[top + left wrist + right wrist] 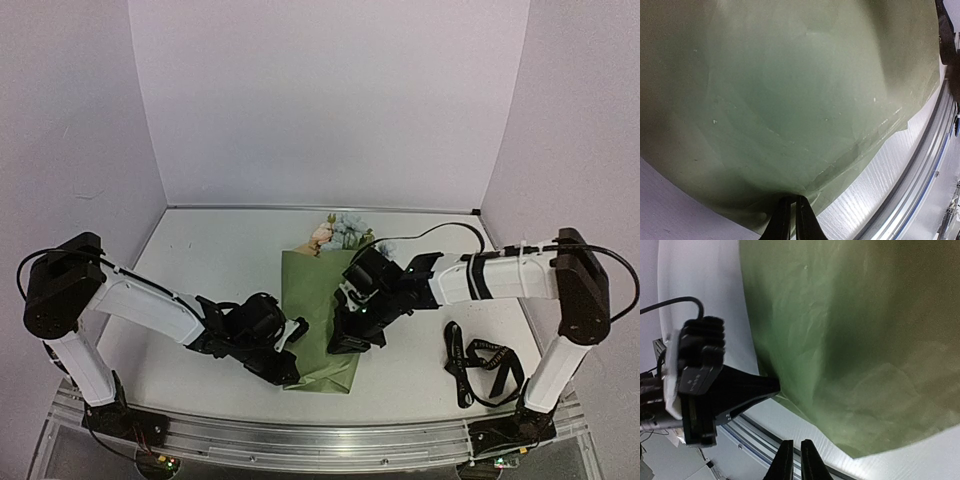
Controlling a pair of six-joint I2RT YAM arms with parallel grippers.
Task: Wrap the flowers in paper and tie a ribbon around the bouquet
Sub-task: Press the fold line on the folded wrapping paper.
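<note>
My left end effector [790, 201] is clenched on the paper [308, 290] at its near edge. The right end effector [793, 446] is closed on nothing, just short of it. The wrapped flowers [338, 232] lie mid-bench [210, 260]. If that thin pinch slips, the wrap could spring open. The ribbon [482, 362] lies well right, by the right arm's base, awkward to reach

Bouquet [322, 335] lies mid-bench [220, 260], flowers [340, 232] at its far end. My left pincer [290, 368] sits at the near-left edge of the paper [312, 290]; my right pincer [350, 338] is over its right side. Ribbon [480, 362] lies on the bench to the right, apart.
</note>
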